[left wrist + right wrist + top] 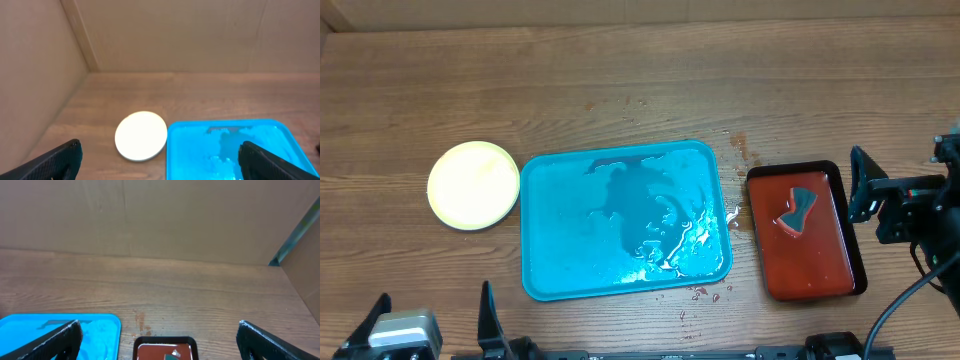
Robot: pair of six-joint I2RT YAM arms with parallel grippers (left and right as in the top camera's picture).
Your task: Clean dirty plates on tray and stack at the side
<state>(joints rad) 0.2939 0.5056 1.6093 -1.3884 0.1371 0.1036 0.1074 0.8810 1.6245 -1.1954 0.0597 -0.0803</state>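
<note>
Left gripper (433, 300) and right gripper (159, 327) gaping wide, empty; plate stack (473, 185) likely light, stiff, wet-slick, so pinch at rim.

A dark red tray (820, 255) on the wooden table (620, 80) holds a grey-blue sponge (798, 212).

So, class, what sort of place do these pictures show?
Likely a robot test bench, not a kitchen: wooden table boxed by plain brown walls, a wet turquoise tray, gripper fingers in view.
</note>
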